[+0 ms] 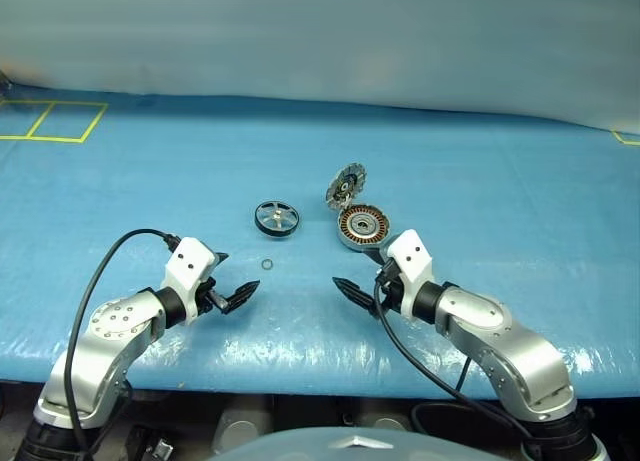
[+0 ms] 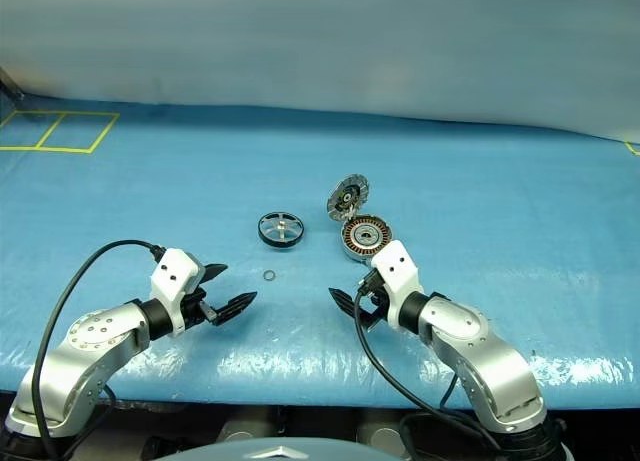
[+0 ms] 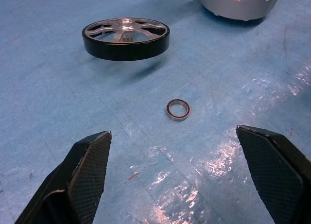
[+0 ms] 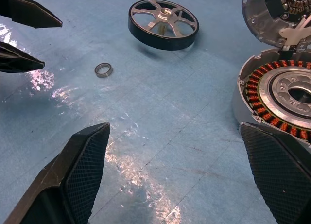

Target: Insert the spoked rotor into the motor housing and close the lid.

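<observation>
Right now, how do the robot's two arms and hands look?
Both arms have silver-grey rounded metal shells with small round screw holes and black joints. A black cable loops along each arm. Each wrist carries a white block. The left hand and right hand each have two black pointed fingers with cross-hatched textured pads.

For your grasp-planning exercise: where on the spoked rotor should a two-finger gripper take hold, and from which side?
Probably across the dark outer rim of the spoked rotor, coming from above. It lies flat on the blue table cover, spokes up, with open space all round; the left gripper is nearer.
</observation>
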Motion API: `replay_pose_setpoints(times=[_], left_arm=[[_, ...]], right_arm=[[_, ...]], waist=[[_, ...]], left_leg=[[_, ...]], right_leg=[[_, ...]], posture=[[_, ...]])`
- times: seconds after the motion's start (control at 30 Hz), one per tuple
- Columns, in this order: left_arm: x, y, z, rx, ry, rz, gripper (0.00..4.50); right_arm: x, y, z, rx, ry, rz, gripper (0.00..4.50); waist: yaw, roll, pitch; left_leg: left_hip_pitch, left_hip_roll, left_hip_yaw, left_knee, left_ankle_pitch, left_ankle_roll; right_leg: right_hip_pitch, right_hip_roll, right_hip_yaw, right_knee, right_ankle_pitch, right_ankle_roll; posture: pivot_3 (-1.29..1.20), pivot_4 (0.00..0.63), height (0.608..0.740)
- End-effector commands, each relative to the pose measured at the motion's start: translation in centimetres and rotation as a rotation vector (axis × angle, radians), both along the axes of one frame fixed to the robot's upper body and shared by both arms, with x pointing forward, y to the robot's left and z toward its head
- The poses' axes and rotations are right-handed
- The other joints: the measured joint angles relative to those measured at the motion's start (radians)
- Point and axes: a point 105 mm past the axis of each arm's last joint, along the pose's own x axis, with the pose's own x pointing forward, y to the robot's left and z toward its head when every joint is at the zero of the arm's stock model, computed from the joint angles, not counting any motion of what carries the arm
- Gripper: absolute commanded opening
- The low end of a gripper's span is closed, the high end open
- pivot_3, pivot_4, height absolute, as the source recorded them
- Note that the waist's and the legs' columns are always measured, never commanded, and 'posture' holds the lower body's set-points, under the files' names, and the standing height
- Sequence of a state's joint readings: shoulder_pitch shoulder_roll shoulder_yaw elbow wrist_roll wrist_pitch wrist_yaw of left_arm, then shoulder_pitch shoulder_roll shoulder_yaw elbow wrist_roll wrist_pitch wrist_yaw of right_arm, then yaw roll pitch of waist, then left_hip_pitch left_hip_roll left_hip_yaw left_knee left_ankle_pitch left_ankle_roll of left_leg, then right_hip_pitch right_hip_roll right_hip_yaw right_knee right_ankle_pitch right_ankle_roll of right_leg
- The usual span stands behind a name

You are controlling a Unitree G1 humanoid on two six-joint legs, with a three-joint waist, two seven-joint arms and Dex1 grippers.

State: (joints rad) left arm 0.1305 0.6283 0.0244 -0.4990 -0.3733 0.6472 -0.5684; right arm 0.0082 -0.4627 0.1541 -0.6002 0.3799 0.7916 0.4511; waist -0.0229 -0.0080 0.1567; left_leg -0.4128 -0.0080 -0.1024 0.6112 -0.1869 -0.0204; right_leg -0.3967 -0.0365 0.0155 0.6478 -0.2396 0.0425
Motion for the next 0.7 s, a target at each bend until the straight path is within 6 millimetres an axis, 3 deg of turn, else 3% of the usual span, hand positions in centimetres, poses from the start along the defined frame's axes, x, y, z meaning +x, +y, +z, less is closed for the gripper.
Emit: replay_pose_setpoints(times=[0.03, 0.7], left_arm=[[0.09, -0.48, 1.04, -0.005, -0.050, -0.024, 4.48], [0.09, -0.47, 1.05, -0.009, -0.066, -0.017, 4.48]], right_arm=[[0.05, 0.35, 1.05, 0.013, -0.049, 0.012, 4.50], [0.18, 0.35, 1.18, -0.005, -0.054, 0.021, 4.50]], waist=[[0.000, 0.000, 0.000], [0.000, 0.000, 0.000]], left_leg=[[0.000, 0.000, 0.000, 0.000, 0.000, 0.000], [0.000, 0.000, 0.000, 0.001, 0.000, 0.000]], right_leg=[[0.000, 0.000, 0.000, 0.000, 0.000, 0.000], [0.000, 0.000, 0.000, 0.001, 0.000, 0.000]], posture=[[0.00, 0.150, 0.740], [0.00, 0.150, 0.740]])
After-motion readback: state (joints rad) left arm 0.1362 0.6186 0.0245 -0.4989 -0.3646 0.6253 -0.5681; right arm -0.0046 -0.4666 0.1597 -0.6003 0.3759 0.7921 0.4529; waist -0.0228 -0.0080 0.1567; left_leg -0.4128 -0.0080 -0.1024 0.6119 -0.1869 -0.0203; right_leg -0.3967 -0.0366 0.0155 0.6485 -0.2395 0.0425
